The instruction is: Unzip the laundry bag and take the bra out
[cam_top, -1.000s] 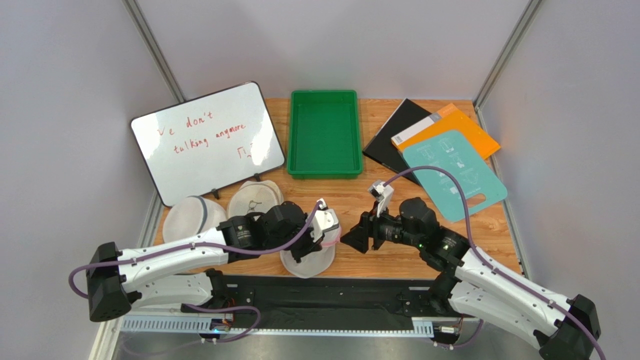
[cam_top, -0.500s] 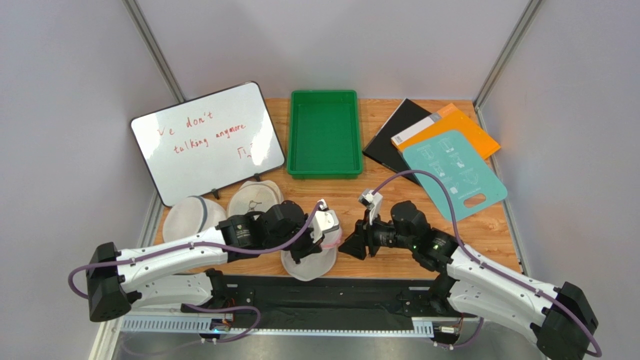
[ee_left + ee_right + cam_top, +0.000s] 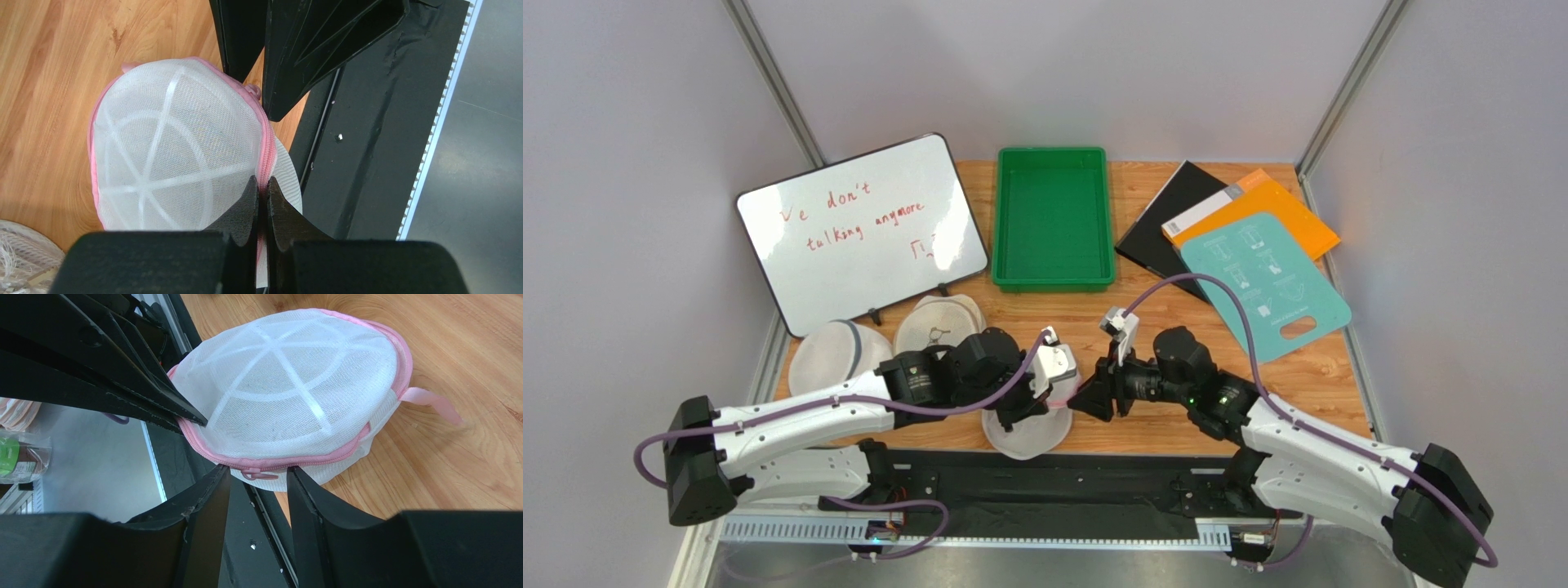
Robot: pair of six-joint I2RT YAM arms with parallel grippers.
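Observation:
The laundry bag (image 3: 1028, 426), a white mesh dome with pink trim and zipper, lies at the table's near edge; it also shows in the left wrist view (image 3: 178, 159) and the right wrist view (image 3: 294, 386). My left gripper (image 3: 263, 187) is shut on the bag's pink zipper seam (image 3: 267, 153). My right gripper (image 3: 258, 473) is open, its fingers either side of the pink zipper pull (image 3: 261, 474), not touching it. In the top view the right gripper (image 3: 1090, 399) sits at the bag's right side. The zipper looks closed. The bra is hidden.
Two white mesh bags (image 3: 840, 353) (image 3: 938, 324) lie behind the left arm. A whiteboard (image 3: 860, 230), a green tray (image 3: 1053, 216) and black, orange and teal folders (image 3: 1259, 276) sit behind. A black strip (image 3: 1038, 480) runs along the table's near edge.
My right gripper has moved slightly left toward the bag, from close by to right beside it. The left arm and the bag have stayed still.

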